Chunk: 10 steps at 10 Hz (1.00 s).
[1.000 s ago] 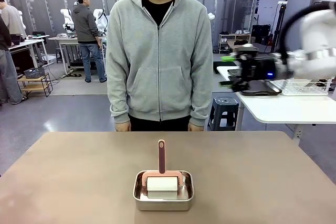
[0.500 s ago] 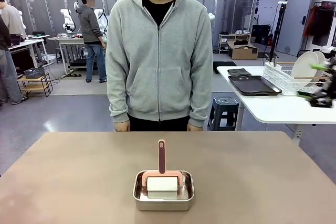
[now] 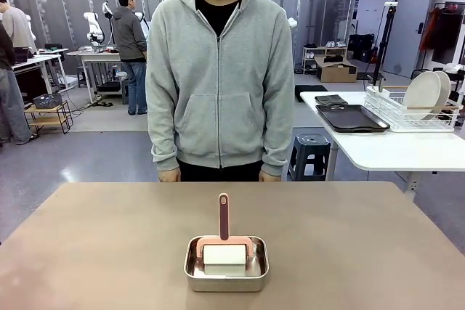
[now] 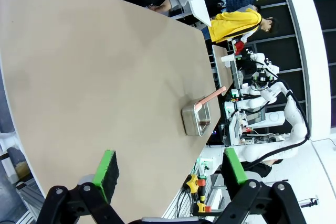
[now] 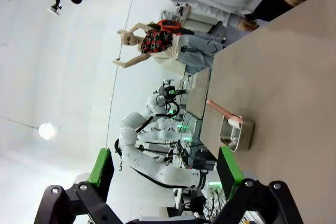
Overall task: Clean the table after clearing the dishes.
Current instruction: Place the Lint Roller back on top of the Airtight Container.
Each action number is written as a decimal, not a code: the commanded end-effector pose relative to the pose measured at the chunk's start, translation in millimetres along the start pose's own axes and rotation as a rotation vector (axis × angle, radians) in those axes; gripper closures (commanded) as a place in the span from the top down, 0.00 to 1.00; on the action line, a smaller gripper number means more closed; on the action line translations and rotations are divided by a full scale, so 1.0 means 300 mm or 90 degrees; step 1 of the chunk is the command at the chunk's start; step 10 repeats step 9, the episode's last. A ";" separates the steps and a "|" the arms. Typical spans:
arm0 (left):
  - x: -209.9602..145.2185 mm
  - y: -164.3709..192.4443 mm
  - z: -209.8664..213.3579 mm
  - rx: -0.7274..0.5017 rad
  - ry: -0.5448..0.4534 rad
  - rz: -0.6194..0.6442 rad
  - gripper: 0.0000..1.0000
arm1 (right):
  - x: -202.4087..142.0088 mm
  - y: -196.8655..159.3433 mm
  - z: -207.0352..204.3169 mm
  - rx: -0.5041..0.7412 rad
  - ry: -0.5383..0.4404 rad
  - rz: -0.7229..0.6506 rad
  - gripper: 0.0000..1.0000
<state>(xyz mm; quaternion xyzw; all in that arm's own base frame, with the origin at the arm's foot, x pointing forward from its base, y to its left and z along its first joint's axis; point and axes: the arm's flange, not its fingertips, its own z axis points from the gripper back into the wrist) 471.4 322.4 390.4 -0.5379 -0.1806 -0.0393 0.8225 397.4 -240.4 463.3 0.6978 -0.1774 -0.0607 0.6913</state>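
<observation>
The tan table (image 3: pixel 109 237) carries a small steel pan (image 3: pixel 226 272) near its front middle. A cleaning tool with a white head and a pink handle (image 3: pixel 223 217) rests in the pan. The dishes, white plates (image 3: pixel 423 94), stand in a wire rack on the white side table, next to dark trays (image 3: pixel 352 117). My left gripper (image 4: pixel 169 170) is open above the table (image 4: pixel 94 77), far from the pan (image 4: pixel 196 121). My right gripper (image 5: pixel 165 172) is open too, off the table's (image 5: pixel 294 77) side, with the pan (image 5: pixel 236 134) well away. Neither holds anything.
A person in a grey hoodie (image 3: pixel 220 78) stands at the table's far edge, hands down by the rim. The white side table (image 3: pixel 392 150) with the wire rack (image 3: pixel 407 115) stands at the back right, a stool (image 3: pixel 312 154) beside it.
My right arm, which hung over the dark trays on the white side table, has swung off to the right and left the front view. The pan and the person have not moved.
</observation>
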 end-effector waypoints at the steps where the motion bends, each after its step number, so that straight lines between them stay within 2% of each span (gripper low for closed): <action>1: -0.016 -0.008 0.006 0.008 0.005 -0.010 1.00 | 0.012 0.007 -0.013 0.007 0.017 0.002 1.00; 10: -0.016 -0.008 0.006 0.008 0.005 -0.010 1.00 | 0.012 0.007 -0.013 0.007 0.017 0.002 1.00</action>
